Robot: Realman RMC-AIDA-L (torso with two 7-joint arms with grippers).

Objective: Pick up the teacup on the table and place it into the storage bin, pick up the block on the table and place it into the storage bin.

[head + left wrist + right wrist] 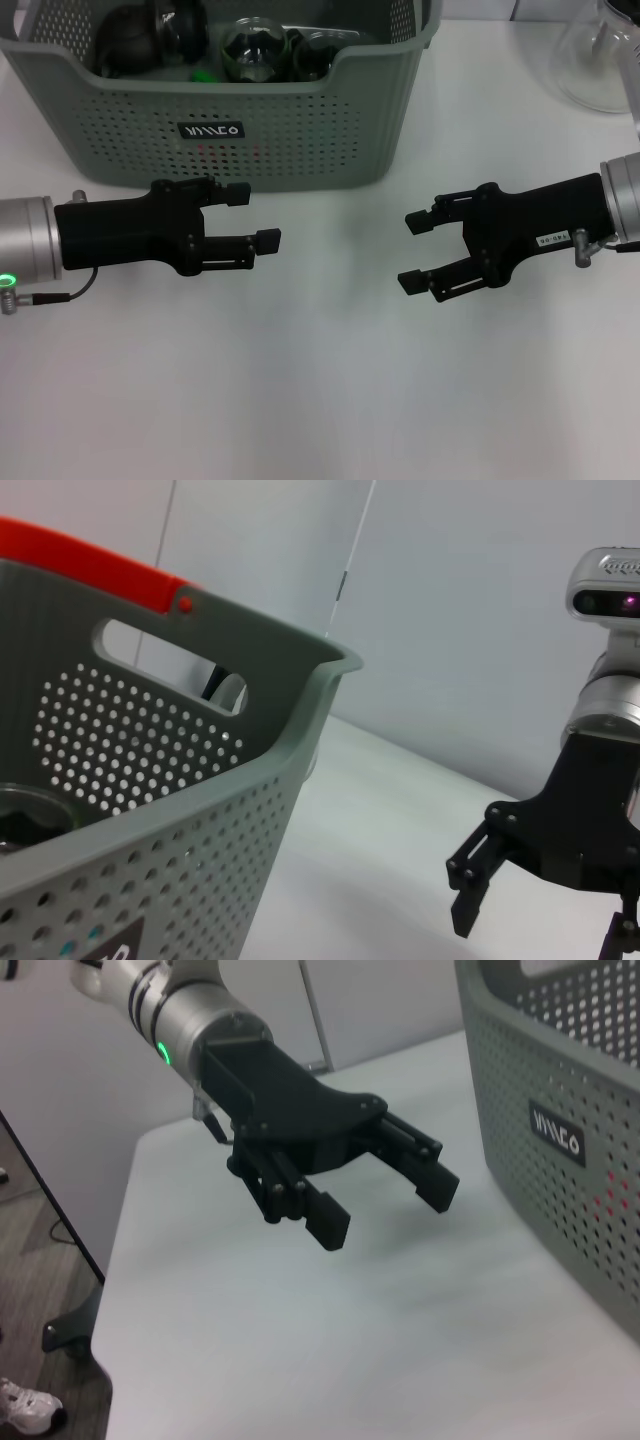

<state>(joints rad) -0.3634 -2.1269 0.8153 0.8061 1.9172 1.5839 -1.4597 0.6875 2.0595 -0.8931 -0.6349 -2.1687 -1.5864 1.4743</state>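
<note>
Two grippers, left gripper (252,215) and right gripper (416,251), we see hovering wide-jawed and empty before one storage bin (300,120) on the table (320,400).

Bare table (320,400) between both end effectors; storage bin (300,130) just behind.

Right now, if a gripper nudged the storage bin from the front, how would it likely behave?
The storage bin would probably slide rather than tip: it sits wide and flat on the smooth white table. Its thin perforated plastic walls may flex slightly. The glassware inside adds weight and might rattle. Both the left gripper and right gripper hang open and empty.
</note>
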